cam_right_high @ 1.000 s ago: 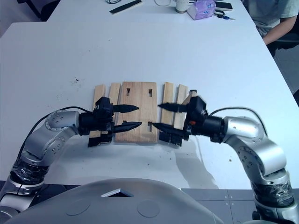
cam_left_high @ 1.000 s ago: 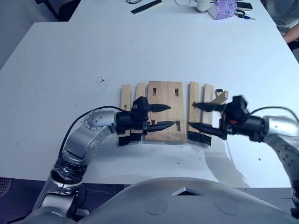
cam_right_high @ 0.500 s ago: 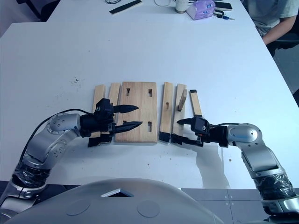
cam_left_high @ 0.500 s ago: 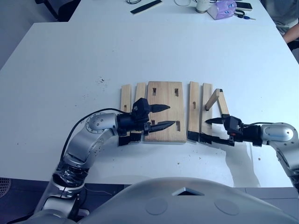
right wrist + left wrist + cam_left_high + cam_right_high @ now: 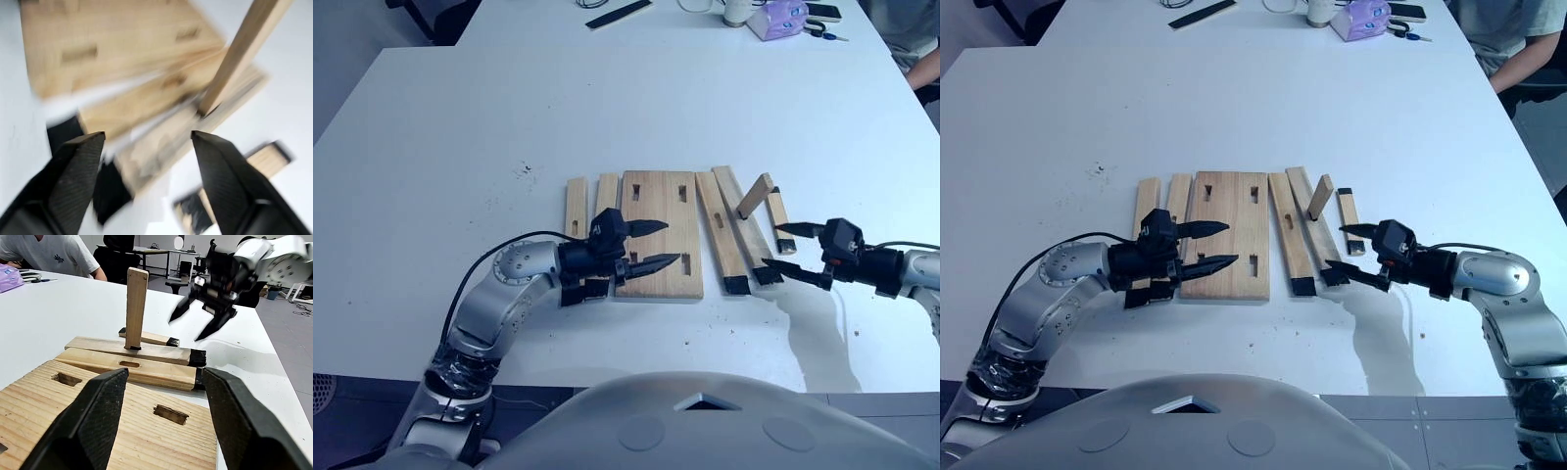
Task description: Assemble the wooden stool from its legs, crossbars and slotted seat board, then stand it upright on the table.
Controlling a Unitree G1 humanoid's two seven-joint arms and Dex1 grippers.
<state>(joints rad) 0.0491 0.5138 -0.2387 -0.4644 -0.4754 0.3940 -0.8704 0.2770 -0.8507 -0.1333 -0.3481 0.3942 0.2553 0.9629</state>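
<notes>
The slotted seat board lies flat at mid table. Two legs lie side by side left of it. Right of it two more legs lie skewed, their far ends toward the board. A crossbar stands tilted in the outer leg's slot, and a short piece lies beside it. My left gripper hovers open over the board's near left part. My right gripper is open, just right of the skewed legs' black near ends. In the left wrist view the crossbar stands beyond the board.
Along the table's far edge lie a black strip, a cup and a purple pack. Dark specks mark the tabletop left of the parts. Bare white tabletop surrounds the wooden pieces.
My right gripper dropped to the right legs' near ends, then drew back rightward. Those two legs swung askew, and the crossbar moved with them. The left arm kept still.
</notes>
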